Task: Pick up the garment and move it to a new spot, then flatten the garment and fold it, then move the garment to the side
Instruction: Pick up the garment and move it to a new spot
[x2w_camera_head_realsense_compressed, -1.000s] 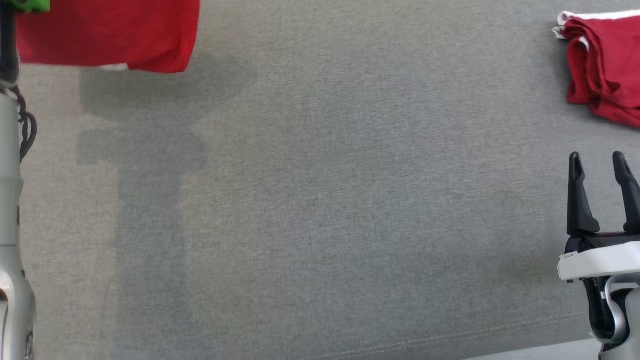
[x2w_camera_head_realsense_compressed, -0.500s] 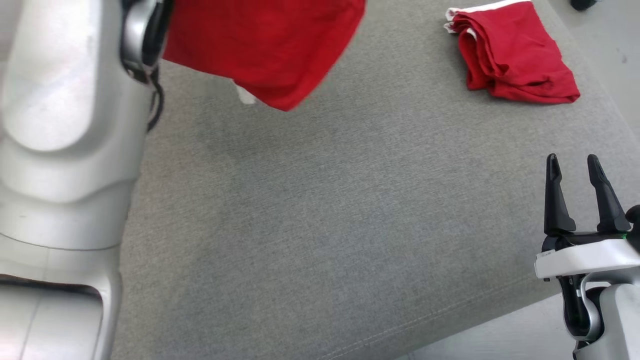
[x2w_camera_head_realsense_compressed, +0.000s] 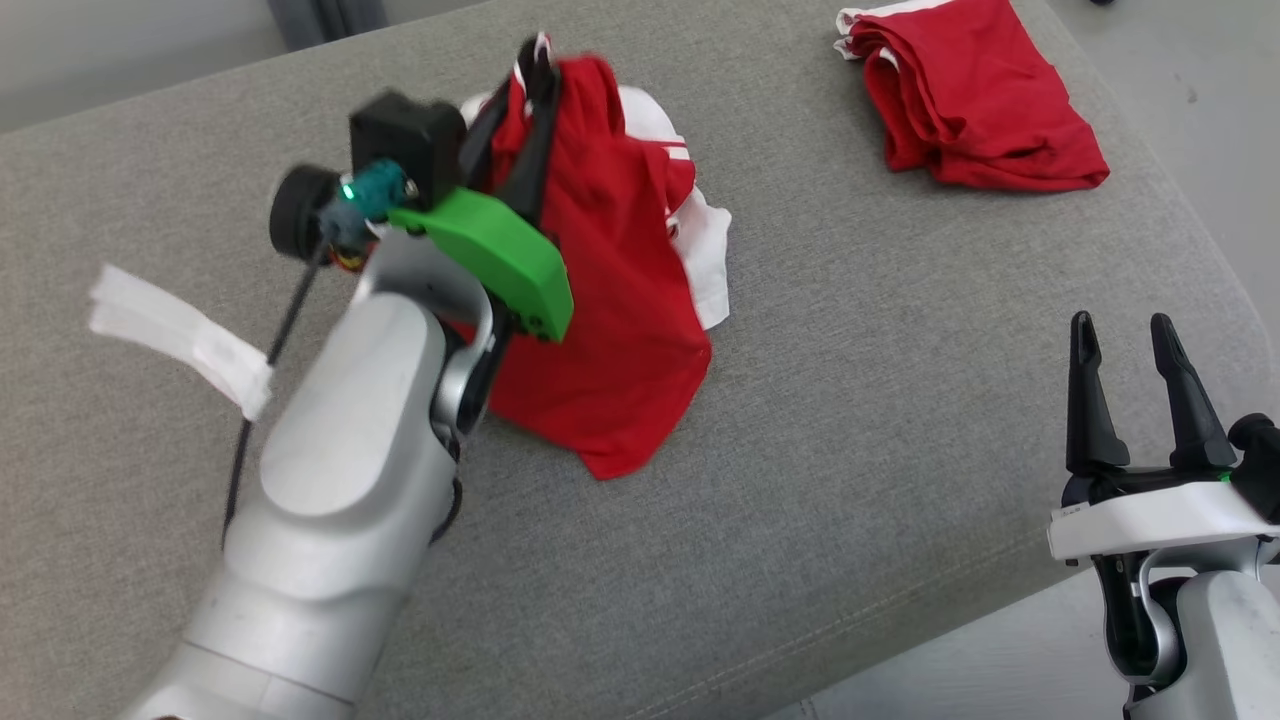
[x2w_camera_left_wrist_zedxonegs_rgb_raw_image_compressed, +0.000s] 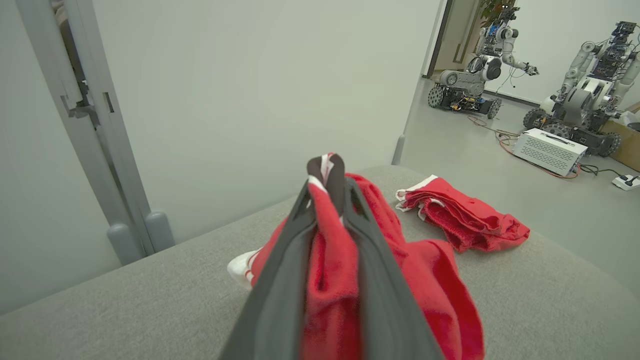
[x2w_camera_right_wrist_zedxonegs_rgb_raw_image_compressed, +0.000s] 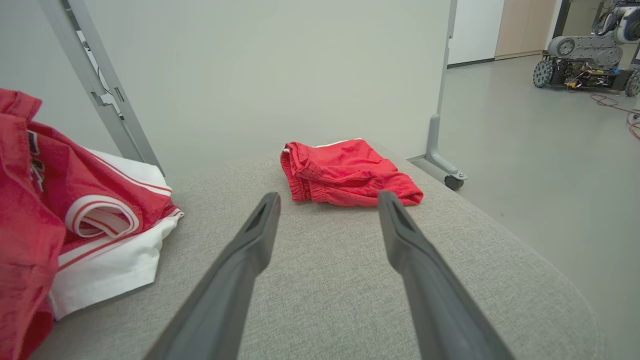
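Pinching a bunch of the red-and-white soft jersey garment (x2w_camera_head_realsense_compressed: 620, 330), the left gripper (x2w_camera_head_realsense_compressed: 538, 62) shows jaws clenched on cloth near top centre of the head view. The rest drapes down onto the grey woven cushion surface (x2w_camera_head_realsense_compressed: 850, 420) at frame centre. Right gripper (x2w_camera_head_realsense_compressed: 1120, 335), lower right: spread wide, empty. A folded red garment (x2w_camera_head_realsense_compressed: 970, 110) lies upper right, well apart.

Judgement: light, limp, no stiffness, so it will sag and bunch. Best taken at hem or shoulder corners, one per claw, to spread it flat.
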